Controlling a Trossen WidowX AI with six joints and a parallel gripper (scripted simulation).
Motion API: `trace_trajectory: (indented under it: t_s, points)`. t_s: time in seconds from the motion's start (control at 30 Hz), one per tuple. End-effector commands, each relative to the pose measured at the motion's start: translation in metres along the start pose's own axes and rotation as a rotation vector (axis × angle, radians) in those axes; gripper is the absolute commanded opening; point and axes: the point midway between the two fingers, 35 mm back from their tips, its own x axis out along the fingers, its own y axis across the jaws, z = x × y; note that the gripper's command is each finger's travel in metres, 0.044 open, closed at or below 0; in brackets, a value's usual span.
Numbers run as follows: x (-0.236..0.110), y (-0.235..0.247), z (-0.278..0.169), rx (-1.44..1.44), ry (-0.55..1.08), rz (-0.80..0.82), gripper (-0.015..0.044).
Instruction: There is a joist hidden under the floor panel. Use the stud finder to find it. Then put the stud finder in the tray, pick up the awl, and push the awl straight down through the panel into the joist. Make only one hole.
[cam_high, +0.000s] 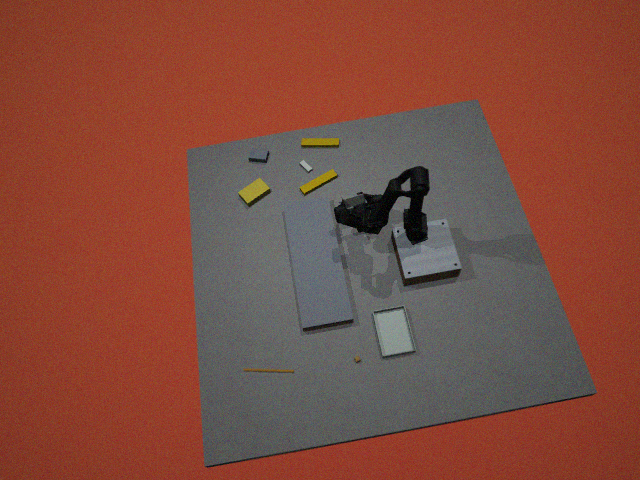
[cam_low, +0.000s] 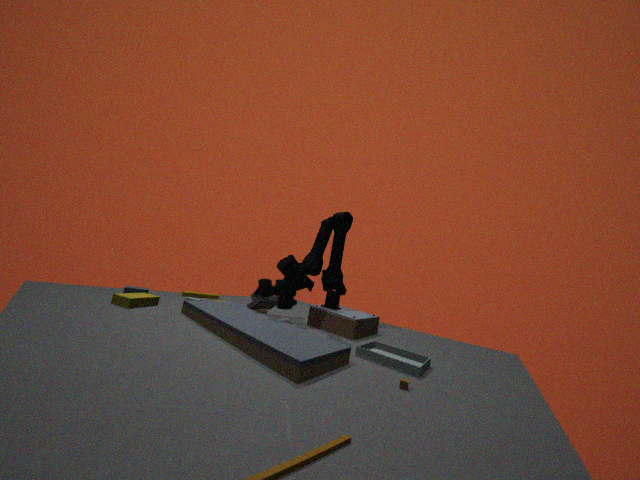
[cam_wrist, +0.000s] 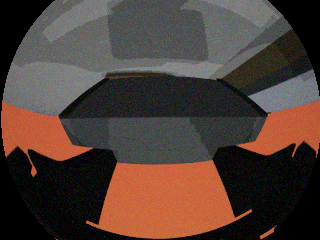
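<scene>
Beside the far end of the floor panel, the gripper is clamped on the stud finder, which could slip or tilt off the panel edge, spoiling the joist reading.

You see the gripper clamped on the grey stud finder, just off the floor panel's far right corner. The tray sits near the panel's near end; the thin awl lies well apart.
</scene>
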Motion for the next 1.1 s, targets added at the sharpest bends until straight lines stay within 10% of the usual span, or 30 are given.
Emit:
trace_trajectory:
  t_s: [0.0, 0.8, 1.07]
  points:
    - [0.001, 0.0, 0.003, 0.003, 0.003, 0.0, 0.0]
    - [0.008, 0.002, 0.019, 0.004, -0.005, -0.002, 0.0]
    - [0.008, 0.002, 0.019, 0.004, -0.005, -0.003, 0.021]
